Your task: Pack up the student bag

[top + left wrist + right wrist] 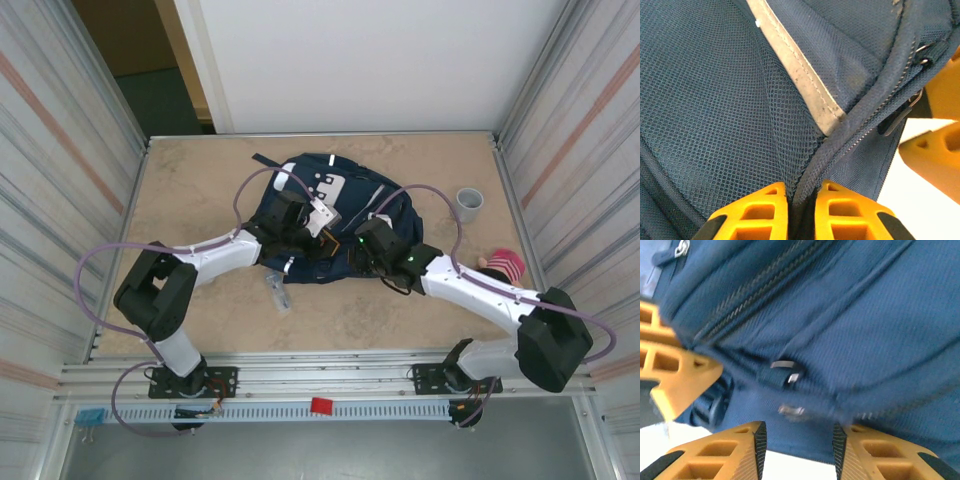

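Top external view shows us the student bag (345, 178) lying flat in the middle of the table (190, 180), with both arms over it. We see the left gripper (802, 210) pinching a fold of the bag beside its zipper (875, 116) (jaws nearly together). The right gripper (799, 447) stands half apart just before a zipper pull (782, 372), holding nothing.

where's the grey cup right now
In the top view, the grey cup stands upright on the far right of the table, apart from the student bag to its left and beyond the pink striped item.
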### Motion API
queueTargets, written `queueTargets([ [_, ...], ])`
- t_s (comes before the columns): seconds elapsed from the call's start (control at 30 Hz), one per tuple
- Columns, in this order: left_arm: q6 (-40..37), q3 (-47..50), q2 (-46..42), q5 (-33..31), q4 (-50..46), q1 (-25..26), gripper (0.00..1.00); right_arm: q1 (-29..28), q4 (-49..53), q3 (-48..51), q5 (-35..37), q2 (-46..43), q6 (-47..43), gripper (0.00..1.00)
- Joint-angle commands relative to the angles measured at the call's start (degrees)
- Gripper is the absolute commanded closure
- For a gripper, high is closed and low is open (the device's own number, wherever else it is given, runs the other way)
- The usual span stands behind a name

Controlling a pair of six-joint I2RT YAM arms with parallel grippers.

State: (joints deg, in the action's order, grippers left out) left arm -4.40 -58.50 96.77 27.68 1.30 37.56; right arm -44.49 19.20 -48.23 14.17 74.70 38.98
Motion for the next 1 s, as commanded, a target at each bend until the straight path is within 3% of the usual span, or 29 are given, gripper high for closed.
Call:
queueTargets([
  [0.0,2.50,-1.66,0.53,5.72,-2.01,0.32,1.00,1.03,-4.81,-2.74,4.85,0.71,-0.06,0.61],
  [0.1,1.80,-2.06,0.61,5.55,-2.88,0.32,1.00,2.17,-6.13,-2.60,4.79,0.96,-0.79,0.64],
  [0.23,1.11,-2.27,0.45,4.80,-3.57,0.32,1.00,3.23,-6.24,-2.27,4.20,0.44,-1.87,0.84],
  [0.4,-0.05,-2.50,0.56,3.72,-5.20,0.32,1.00,4.66,-2.38,-1.98,5.50,-1.17,-2.39,1.00],
  [0.67,-3.74,-2.97,-0.49,-1.18,-9.77,-1.00,1.00,9.41,6.98,-1.41,4.61,-5.85,-3.83,1.00],
  [0.87,-8.10,-3.11,-1.53,-6.33,-14.77,-3.36,1.00,20.58,11.74,0.66,-8.23,-10.06,-9.94,1.00],
  [0.97,-7.74,-2.39,-2.59,-7.15,-14.22,-3.99,1.00,22.52,13.43,-0.46,-15.29,-9.10,-14.83,1.00],
])
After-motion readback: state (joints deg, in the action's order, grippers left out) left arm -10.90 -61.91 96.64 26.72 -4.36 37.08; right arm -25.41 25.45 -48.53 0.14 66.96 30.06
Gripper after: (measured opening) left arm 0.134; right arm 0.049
